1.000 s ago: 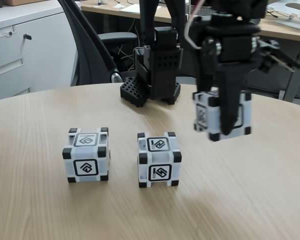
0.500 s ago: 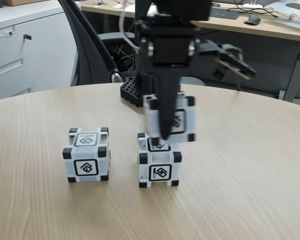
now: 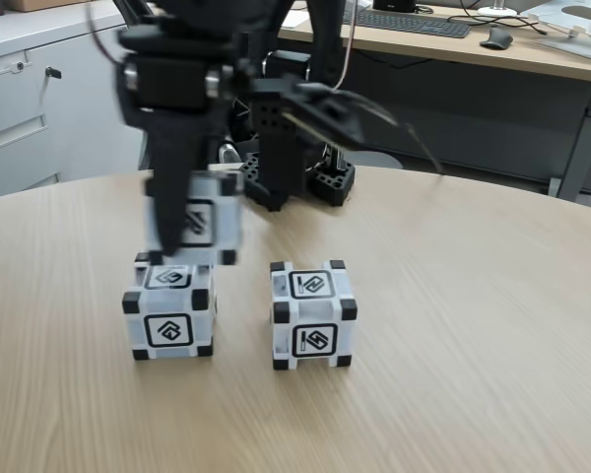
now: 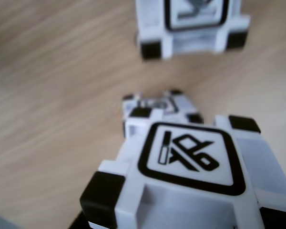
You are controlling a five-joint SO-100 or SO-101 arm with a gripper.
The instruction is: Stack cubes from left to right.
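Observation:
In the fixed view my gripper [image 3: 189, 238] is shut on one white cube [image 3: 205, 225] with black corners, holding it just above the left cube [image 3: 169, 313] on the wooden table, a little to that cube's right. I cannot tell whether the two touch. The middle cube [image 3: 313, 315] stands alone to the right. Motion blurs the arm. In the wrist view the held cube [image 4: 190, 176] takes up the lower part, the left cube [image 4: 157, 106] peeks out beneath it, and the other cube [image 4: 193, 26] lies at the top.
The arm's black perforated base [image 3: 295, 177] stands at the back of the round table [image 3: 473, 325]. Behind it are an office chair [image 3: 177, 108], a white cabinet [image 3: 39, 89] and a desk with a keyboard [image 3: 414, 22]. Bare wood lies to the right.
The gripper has carried the held cube leftwards, from the right side, past above the middle cube, to just over the left cube. Both cubes on the table stayed put.

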